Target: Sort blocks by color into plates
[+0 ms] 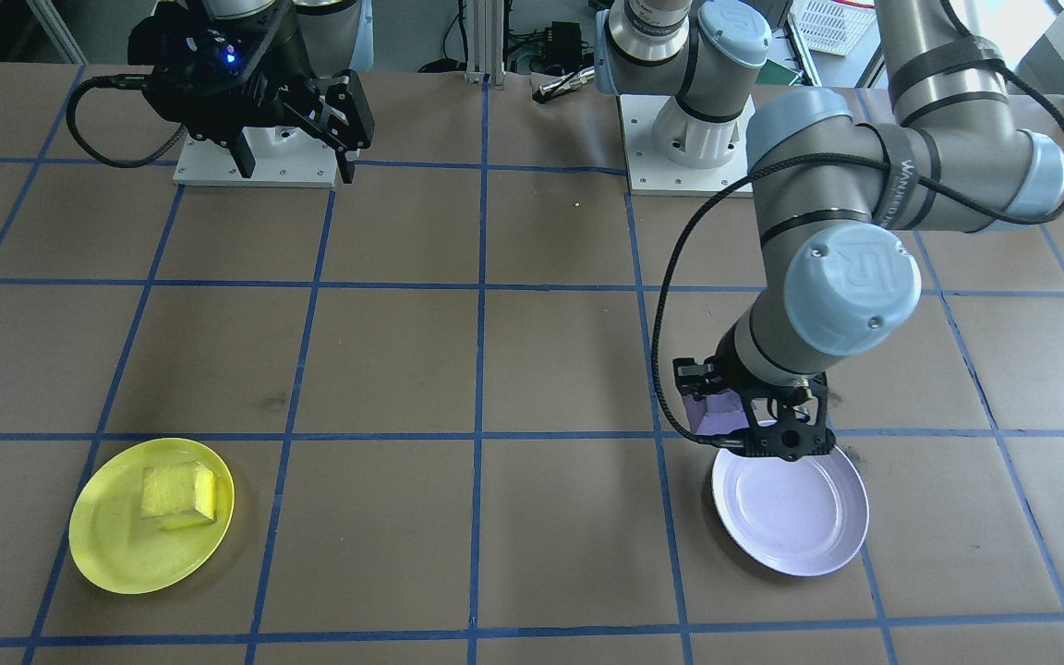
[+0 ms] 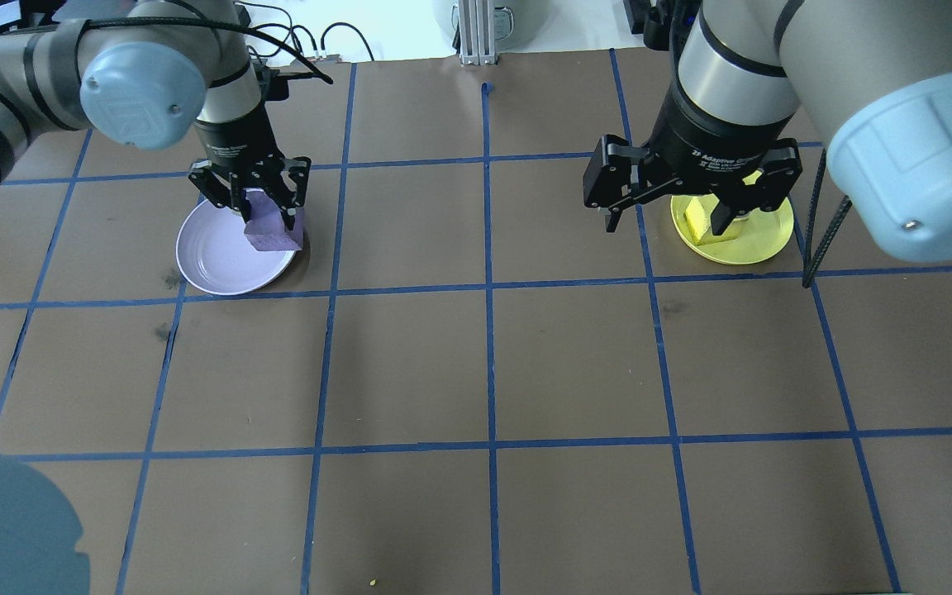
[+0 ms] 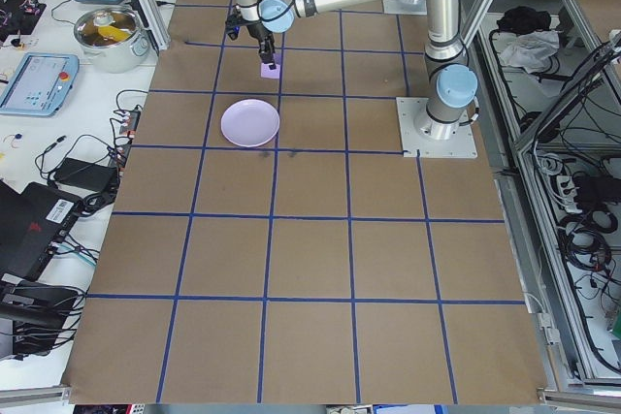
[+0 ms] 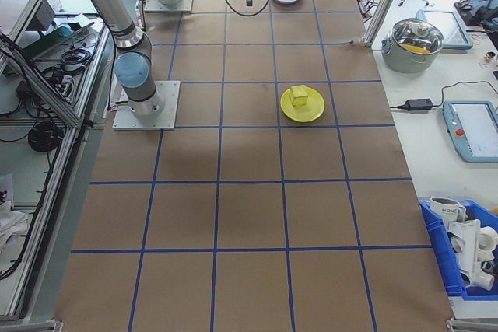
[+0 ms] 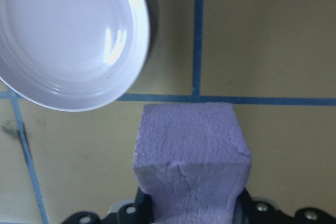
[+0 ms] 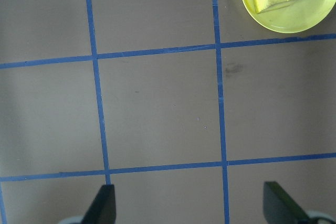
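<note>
My left gripper has its two black fingers pinched on the small matte lavender-purple foam cube, which I see filling the lower middle of the left wrist view with the finger bases just showing at either side of it. The cube hangs in the air, clear of the table. Just beside it, partly under the gripper in the overhead view, lies the round, shallow, glossy pale lavender plastic plate; from the wrist camera the plate sits up and to the left of the cube, and the cube is over the brown paper past the plate's rim, not over its bowl. In the front-facing view the gripper overlaps the plate's far rim, with the cube just beyond it.

My right gripper hangs high with its fingers spread wide and nothing between them; the wrist view shows both fingertips apart at the bottom edge, over bare paper and blue tape lines. Ahead and to one side of it, well apart, is the round bright yellow plastic plate, and the small rough-textured yellow foam cube rests on it, off centre. The brown paper-covered table carries both plates, which lie well apart.
</note>
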Tool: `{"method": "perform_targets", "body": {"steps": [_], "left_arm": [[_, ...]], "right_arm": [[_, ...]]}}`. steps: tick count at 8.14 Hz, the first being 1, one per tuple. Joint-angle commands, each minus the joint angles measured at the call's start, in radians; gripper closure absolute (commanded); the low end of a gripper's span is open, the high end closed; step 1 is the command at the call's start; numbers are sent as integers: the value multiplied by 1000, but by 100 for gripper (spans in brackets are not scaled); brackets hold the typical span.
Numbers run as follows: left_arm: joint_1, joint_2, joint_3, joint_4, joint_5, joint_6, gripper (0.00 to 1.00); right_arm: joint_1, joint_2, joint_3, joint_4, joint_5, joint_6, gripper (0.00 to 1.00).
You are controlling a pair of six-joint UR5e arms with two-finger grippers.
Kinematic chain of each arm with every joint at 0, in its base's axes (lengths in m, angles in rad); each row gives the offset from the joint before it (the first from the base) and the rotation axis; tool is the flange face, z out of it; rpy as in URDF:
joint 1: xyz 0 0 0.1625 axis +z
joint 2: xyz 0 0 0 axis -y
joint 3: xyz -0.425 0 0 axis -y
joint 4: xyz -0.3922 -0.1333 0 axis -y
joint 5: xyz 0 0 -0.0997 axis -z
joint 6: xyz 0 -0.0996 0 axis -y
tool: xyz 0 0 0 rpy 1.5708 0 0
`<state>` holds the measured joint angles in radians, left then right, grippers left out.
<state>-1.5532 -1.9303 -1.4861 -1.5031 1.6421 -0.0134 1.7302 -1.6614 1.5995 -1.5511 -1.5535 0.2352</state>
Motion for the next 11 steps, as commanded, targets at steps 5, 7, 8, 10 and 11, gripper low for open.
{"method": "perform_targets", "body": {"steps": [5,7,8,10,11], "left_arm": [[157,-157,29,187,35,242,100],[157,-177,29,207,36,240,55],[159,-176,27,207,27,234,1],[159,-156,30,204,28,234,0],[157,-144,30,198,28,230,0]], "right_arm": [[0,-12,2,46,-14,-2,0],[0,-11,0,43,-13,0,0],[0,-11,2,22,-11,0,0],[0,-11,3,32,-13,0,0],[0,-11,3,32,-13,0,0]]}}
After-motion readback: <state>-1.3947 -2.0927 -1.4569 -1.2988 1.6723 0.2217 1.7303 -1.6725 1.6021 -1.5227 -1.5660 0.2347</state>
